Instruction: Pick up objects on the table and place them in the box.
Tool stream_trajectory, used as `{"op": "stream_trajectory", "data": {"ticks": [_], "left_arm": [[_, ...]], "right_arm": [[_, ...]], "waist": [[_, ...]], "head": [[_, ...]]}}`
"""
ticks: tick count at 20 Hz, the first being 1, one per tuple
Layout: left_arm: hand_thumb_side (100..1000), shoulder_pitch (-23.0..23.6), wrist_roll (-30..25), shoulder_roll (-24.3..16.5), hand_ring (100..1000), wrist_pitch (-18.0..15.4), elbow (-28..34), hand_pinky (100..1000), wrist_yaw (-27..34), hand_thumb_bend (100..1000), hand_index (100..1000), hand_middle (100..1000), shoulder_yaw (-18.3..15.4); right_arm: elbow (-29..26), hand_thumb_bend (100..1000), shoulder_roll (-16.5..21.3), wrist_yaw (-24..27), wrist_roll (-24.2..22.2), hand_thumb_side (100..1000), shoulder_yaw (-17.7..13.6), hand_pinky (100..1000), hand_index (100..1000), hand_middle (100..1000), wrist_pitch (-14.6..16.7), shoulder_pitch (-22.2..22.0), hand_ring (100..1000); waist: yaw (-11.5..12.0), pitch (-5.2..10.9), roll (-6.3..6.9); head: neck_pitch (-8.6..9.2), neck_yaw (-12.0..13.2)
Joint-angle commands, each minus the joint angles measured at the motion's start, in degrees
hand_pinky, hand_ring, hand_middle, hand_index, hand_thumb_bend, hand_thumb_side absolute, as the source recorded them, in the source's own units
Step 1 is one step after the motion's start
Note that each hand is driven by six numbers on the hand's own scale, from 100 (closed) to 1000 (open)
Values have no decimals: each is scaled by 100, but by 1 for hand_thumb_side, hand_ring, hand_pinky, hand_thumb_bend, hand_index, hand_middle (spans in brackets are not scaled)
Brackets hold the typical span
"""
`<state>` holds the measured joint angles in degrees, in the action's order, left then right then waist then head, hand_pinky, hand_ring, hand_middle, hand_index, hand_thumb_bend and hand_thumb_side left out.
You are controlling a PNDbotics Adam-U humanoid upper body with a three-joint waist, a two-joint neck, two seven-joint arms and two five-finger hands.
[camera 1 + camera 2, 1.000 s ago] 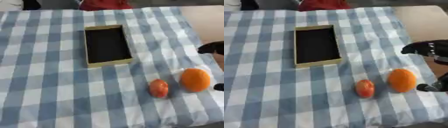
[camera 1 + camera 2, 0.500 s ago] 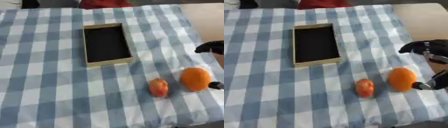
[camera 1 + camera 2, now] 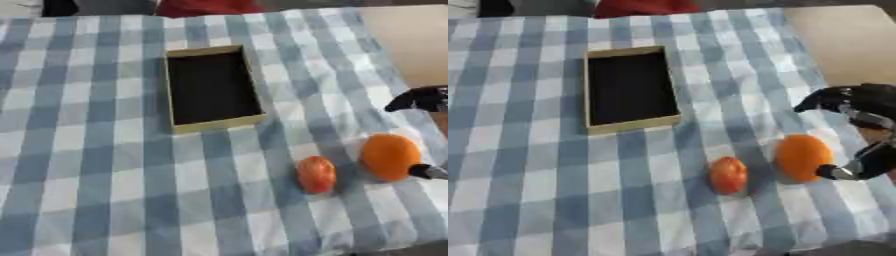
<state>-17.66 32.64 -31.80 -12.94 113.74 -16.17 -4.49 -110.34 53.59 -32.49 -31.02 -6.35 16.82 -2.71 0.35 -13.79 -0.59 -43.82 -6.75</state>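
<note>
Right hand (image 3: 866, 132): spread apart around the orange (image 3: 802, 157), on the checked cloth (image 3: 527, 165) beside a red fruit (image 3: 728, 174). We should centre, close, then lift toward the empty box (image 3: 629, 89)

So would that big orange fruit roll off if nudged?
Probably: the orange looks round, so it could roll on the checked cloth. The robot hand at its right side may stop it. It looks solid, not floppy.
</note>
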Motion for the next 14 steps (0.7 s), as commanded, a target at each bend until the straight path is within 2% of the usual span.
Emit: {"op": "stream_trajectory", "data": {"ticks": [1, 3, 4, 5, 12, 13, 14], "left_arm": [[720, -61, -14, -113, 838, -7, 85, 843, 27, 150, 828, 735, -47], [716, -58, -15, -107, 838, -6, 85, 843, 30, 150, 828, 735, -45], [720, -59, -15, -105, 838, -6, 85, 843, 31, 150, 828, 735, -45], [722, -60, -16, -105, 838, -6, 85, 843, 31, 149, 827, 735, -44], [720, -61, -8, -99, 838, -8, 85, 843, 31, 149, 827, 735, -50], [720, -61, -8, -99, 838, -9, 85, 843, 31, 150, 827, 735, -49], [720, -62, -9, -97, 838, -11, 85, 843, 34, 150, 827, 735, -47]], "right_arm": [[128, 560, 101, -198, 30, 305, -69, 786, 914, 821, -28, 65, 844], [202, 561, 88, -260, 60, 272, -67, 785, 912, 814, -32, 77, 843], [238, 555, 81, -276, 70, 309, -64, 784, 911, 814, -33, 81, 843], [272, 560, 73, -286, 73, 292, -60, 784, 909, 813, -31, 83, 843], [531, 490, -28, -239, -9, 349, -21, 769, 899, 801, -6, 87, 836], [552, 506, -51, -225, -15, 350, -20, 765, 897, 798, -1, 86, 834], [567, 472, -70, -207, -22, 356, -15, 762, 896, 796, 6, 86, 832]], "waist": [[3, 65, 3], [1, 62, 3], [1, 60, 3], [1, 59, 3], [16, 53, 8], [16, 52, 9], [16, 52, 9]], "head": [[-30, -31], [-30, -38], [-30, -43], [-30, -45], [-30, -47], [-30, -45], [-30, -47]]}}
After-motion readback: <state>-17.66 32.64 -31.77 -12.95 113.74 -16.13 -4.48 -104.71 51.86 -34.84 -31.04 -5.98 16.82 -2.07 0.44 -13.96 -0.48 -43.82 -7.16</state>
